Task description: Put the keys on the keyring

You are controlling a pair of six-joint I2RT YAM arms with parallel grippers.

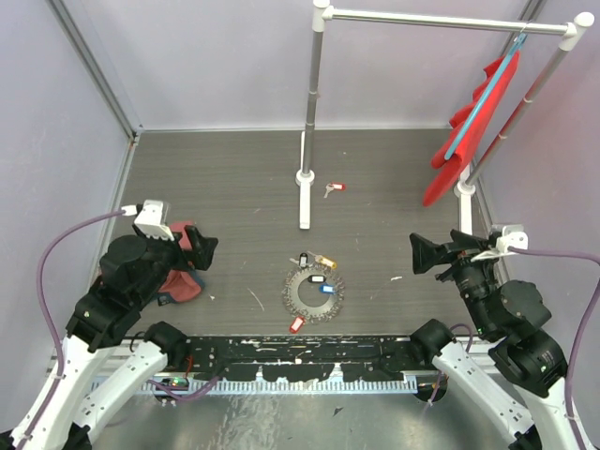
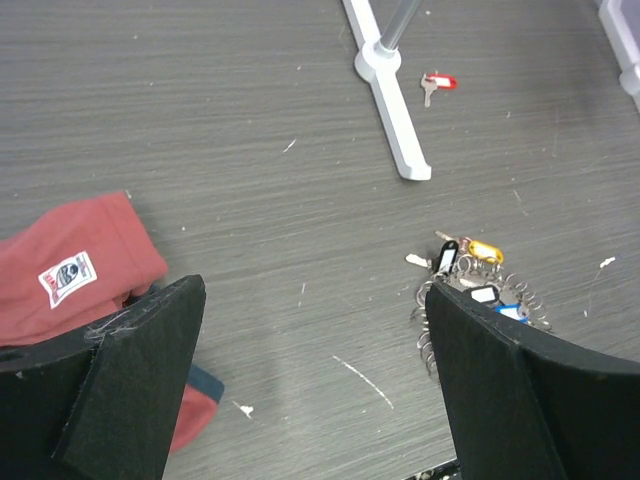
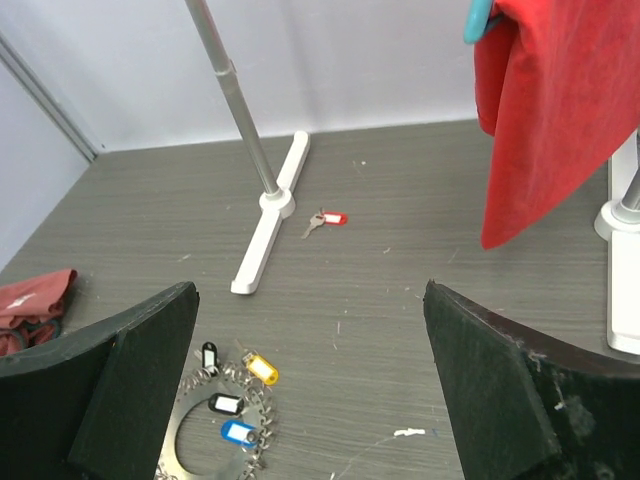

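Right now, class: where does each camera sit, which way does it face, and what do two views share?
Top external: above, behind the robot, looking down; left arm with left gripper, right arm with right gripper show.
Left wrist: on the left arm, facing forward-right; its black fingers show.
Right wrist: on the right arm, facing forward-left; its black fingers show.
Shared: both wrist views show the large silvery coiled keyring and the red-tagged silver key.

A lab robot cell: plain pale walls [image 1: 216,56] on aluminium posts [image 1: 94,66] box in a grey counter [image 1: 216,178]. The cabled left arm [image 1: 122,281] and right arm [image 1: 511,309] are bolted to its near rail [image 1: 300,354].
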